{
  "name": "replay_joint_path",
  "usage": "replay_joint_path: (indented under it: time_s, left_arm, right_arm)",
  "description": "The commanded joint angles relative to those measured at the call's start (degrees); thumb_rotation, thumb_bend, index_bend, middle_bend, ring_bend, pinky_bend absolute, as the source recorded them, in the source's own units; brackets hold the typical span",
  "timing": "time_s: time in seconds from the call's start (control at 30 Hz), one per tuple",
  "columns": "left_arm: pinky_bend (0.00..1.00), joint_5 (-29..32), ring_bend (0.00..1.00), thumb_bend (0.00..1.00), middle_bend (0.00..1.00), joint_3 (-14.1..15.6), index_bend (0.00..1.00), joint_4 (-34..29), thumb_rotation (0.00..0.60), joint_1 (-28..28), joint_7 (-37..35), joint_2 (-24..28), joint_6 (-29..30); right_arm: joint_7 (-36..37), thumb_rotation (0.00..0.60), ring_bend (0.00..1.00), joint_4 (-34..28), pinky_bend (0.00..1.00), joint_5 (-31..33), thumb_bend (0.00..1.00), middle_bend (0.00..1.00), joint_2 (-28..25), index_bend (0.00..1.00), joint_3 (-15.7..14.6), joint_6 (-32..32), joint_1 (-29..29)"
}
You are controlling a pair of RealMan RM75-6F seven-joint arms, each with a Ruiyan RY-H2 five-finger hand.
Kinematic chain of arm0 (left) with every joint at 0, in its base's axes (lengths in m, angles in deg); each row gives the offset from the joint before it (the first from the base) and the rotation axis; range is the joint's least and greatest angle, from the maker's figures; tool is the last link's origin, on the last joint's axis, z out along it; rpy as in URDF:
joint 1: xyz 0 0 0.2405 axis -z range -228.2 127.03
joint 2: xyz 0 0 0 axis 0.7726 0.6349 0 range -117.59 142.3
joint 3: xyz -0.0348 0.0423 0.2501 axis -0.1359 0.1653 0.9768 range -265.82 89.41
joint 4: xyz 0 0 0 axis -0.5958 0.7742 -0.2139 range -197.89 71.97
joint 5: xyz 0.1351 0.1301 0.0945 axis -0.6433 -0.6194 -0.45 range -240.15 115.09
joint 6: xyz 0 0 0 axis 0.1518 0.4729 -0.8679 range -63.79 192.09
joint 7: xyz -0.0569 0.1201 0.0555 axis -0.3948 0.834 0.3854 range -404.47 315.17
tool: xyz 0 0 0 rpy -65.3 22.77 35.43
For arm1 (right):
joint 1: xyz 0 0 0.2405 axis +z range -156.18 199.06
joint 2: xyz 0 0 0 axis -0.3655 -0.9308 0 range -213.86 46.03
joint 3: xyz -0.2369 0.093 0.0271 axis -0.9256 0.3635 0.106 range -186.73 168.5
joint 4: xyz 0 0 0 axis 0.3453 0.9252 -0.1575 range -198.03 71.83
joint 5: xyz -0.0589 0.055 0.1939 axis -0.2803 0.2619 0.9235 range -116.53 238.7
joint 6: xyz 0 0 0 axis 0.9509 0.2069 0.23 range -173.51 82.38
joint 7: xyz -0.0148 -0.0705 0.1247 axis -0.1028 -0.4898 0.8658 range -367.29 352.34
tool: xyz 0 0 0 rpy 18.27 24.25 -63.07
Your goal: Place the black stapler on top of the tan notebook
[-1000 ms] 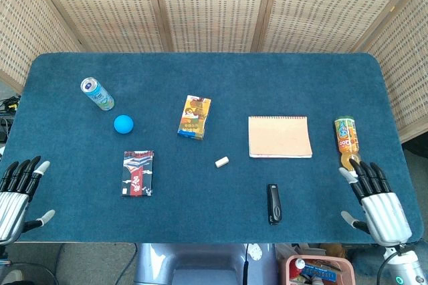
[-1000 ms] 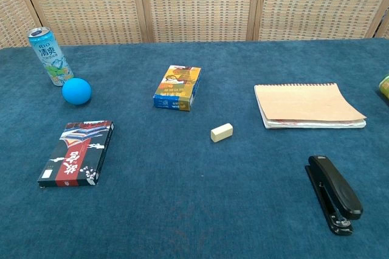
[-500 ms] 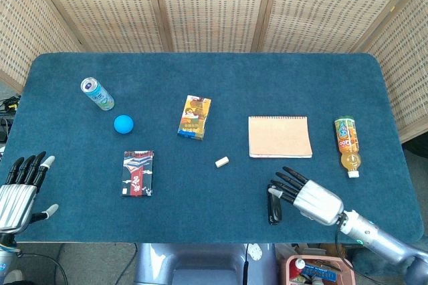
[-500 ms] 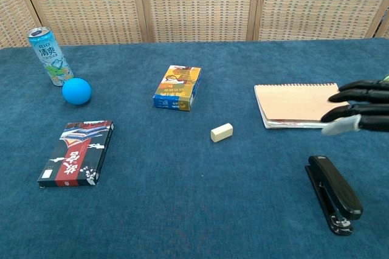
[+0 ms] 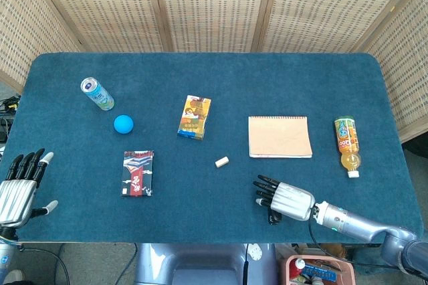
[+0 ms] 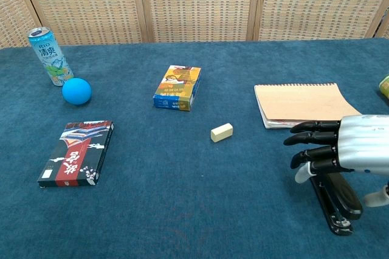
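A desk (image 5: 221, 84) covered in matt, napped blue cloth sits before woven cane screen panels (image 5: 214, 4) in pale wooden frames. The right robot hand (image 6: 343, 149) has a ribbed, silvery metal back with a dull shine and black fingers (image 6: 310, 143); beneath it the stapler (image 6: 337, 201) looks like smooth black plastic. The notebook (image 5: 279, 136) has a matt tan paper cover, and the can (image 6: 50, 55) is glossy metal.

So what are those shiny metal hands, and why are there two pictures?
They belong to a robot that a person steers. One camera looks down from its head, the other looks out from its chest. The right hand is closing around the black stapler. The left hand waits open at the table's edge. On the blue table lie a tan notebook, a drink can, a blue ball, two small boxes, an eraser and a bottle.
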Motion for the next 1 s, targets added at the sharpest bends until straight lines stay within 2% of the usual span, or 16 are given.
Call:
replay_joint_path:
  time_s: [0.03,0.13,0.23,0.33,0.47,0.73,0.87,1.0]
  left_arm:
    - [0.00,0.15,0.00,0.00,0.00,0.04,0.00,-0.04,0.600,0.12,0.15,-0.06,-0.13]
    - [0.00,0.27,0.00,0.00,0.00,0.09,0.00,-0.01,0.600,0.20,0.24,-0.15,-0.19]
    - [0.00,0.35,0.00,0.00,0.00,0.14,0.00,0.00,0.600,0.30,0.28,-0.24,-0.27]
    - [0.00,0.44,0.00,0.00,0.00,0.19,0.00,0.02,0.600,0.46,0.33,-0.30,-0.44]
    - [0.00,0.53,0.00,0.00,0.00,0.21,0.00,-0.07,0.600,0.65,0.24,-0.24,-0.62]
    - [0.00,0.86,0.00,0.00,0.00,0.20,0.00,-0.23,0.600,1.01,-0.21,-0.03,-1.08]
    - [0.00,1.32,0.00,0.00,0.00,0.11,0.00,-0.31,0.600,1.33,-0.33,0.07,-1.62]
    - [0.00,1.73,0.00,0.00,0.00,-0.09,0.00,-0.56,0.600,1.67,-0.53,0.25,-2.01]
  right_arm:
    - [0.18,0.600,0.09,2.42,0.05,0.27,0.04,0.24,1.63,0.29,-1.01,0.03,0.67]
    - [0.77,0.600,0.19,4.72,0.20,0.50,0.14,0.34,2.94,0.37,-1.84,0.88,0.92]
    - [2.16,0.600,0.31,7.40,0.39,0.45,0.29,0.47,4.34,0.49,-2.66,2.99,1.07]
    - [3.95,0.600,0.37,10.90,0.46,0.40,0.42,0.55,5.96,0.56,-3.48,6.59,0.89]
    - [5.69,0.600,0.39,13.12,0.48,2.01,0.51,0.56,6.67,0.58,-2.81,10.29,0.64]
    - [7.95,0.600,0.39,11.40,0.49,8.96,0.52,0.56,5.33,0.58,1.51,11.54,1.13]
    - [8.31,0.600,0.39,8.52,0.49,16.20,0.52,0.56,4.44,0.58,6.28,6.34,2.85]
    - [5.71,0.600,0.39,4.98,0.49,25.44,0.51,0.56,4.20,0.58,11.34,-4.33,5.42]
